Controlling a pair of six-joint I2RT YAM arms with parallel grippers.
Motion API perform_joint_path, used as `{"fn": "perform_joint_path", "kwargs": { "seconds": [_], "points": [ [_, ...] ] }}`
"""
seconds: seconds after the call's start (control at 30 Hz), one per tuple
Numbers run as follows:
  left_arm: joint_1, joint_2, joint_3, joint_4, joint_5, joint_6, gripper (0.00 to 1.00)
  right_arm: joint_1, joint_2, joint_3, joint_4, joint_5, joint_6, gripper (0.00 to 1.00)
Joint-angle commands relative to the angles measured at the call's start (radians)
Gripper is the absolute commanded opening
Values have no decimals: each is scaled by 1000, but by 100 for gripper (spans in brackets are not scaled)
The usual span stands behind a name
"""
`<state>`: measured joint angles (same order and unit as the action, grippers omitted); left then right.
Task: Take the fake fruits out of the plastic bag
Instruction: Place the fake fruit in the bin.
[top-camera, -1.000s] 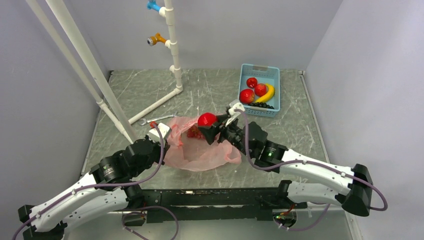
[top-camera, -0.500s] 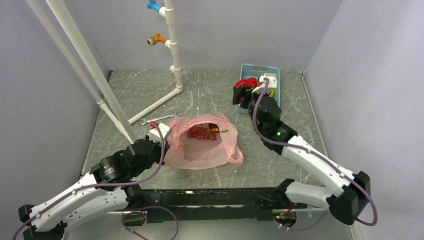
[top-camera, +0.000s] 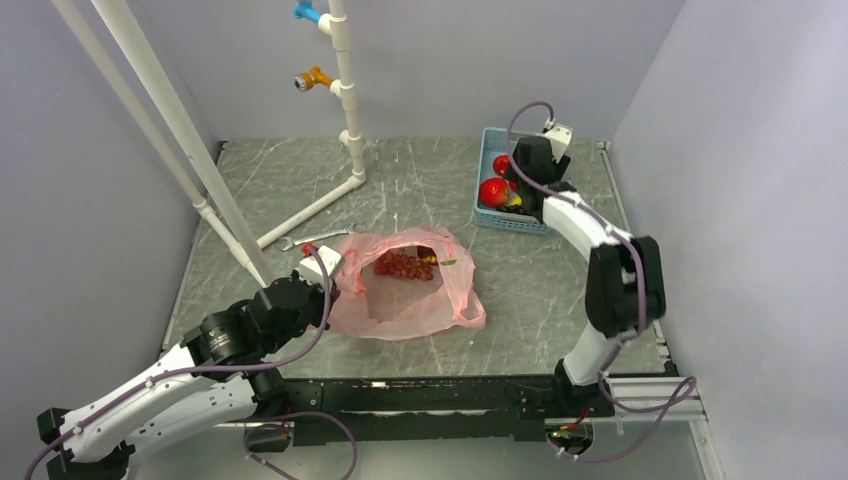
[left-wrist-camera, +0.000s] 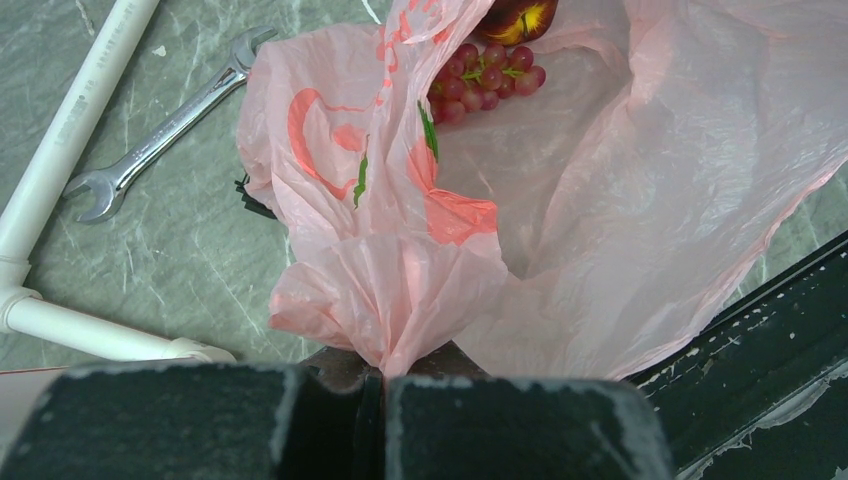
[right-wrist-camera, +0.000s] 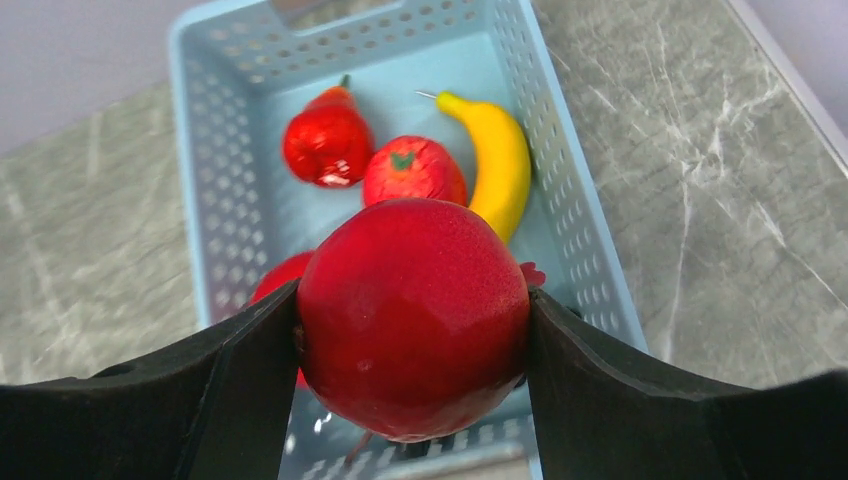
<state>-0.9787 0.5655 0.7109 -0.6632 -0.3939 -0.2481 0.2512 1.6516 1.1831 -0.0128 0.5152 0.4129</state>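
Two end effectors are occupied. At the bottom of the left wrist view the left end effector (left-wrist-camera: 385, 400) is seen fully closed, with a gathered fold of the plastic bag (left-wrist-camera: 560, 200) pinched between its jaws. The bag lies crumpled on the worktop (top-camera: 420, 180) at the centre of the overhead view, with its mouth held open toward the lower part of the frame. The film is judged to be thin, soft and very light, so it would be expected to slide or collapse if released, and a bunched edge such as the one now pinched is judged the soundest hold. Just left of the bag a wrench (left-wrist-camera: 165, 130) and a white pipe (left-wrist-camera: 70, 120) are seen. Inside the mouth, at the top of the left wrist view, a bunch of reddish grapes (left-wrist-camera: 487, 78) is seen, with a red-brown piece (left-wrist-camera: 515, 15) touching it just beyond. The bunch is judged light, knobbly and loosely jointed, best taken across its middle so that it is not left dangling. Farther off, at the upper right of the overhead view, the right end effector (right-wrist-camera: 412, 300) is spread wide and clamped on a glossy round red fruit (right-wrist-camera: 412, 330), gripped across its widest part. This fruit is judged hard, light and slippery, so a hold off that line would be likely to squirt it out. It is held above the blue basket (right-wrist-camera: 220, 200), where a banana (right-wrist-camera: 497, 165) and other red fruits (right-wrist-camera: 327, 140) lie.
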Motion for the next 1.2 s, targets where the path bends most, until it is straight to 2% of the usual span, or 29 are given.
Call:
{"fn": "perform_joint_path", "kwargs": {
  "seconds": [0.0,0.13,0.23,0.57,0.6,0.73,0.97,1.07,1.17],
  "points": [
    [1,3,8,14,-16,7,0,-83,170,214,-186,-124,44,0],
    [2,4,9,14,-15,9,0,-98,291,338,-294,-135,25,2],
    [1,6,9,17,-14,12,0,-96,303,320,-294,-133,36,14],
    [1,22,10,16,-11,12,0,-96,258,288,-266,-183,27,74],
    [2,23,10,16,-12,11,0,-96,249,283,-262,-184,25,83],
    [1,16,9,14,-14,9,0,-95,217,263,-254,-185,13,98],
    [2,16,8,14,-13,7,0,-71,159,228,-262,-194,3,99],
    [1,20,10,11,-14,7,0,-27,68,146,-224,-190,10,99],
    [2,20,9,13,-14,6,0,13,-52,28,-150,-263,23,99]
  ]
}}
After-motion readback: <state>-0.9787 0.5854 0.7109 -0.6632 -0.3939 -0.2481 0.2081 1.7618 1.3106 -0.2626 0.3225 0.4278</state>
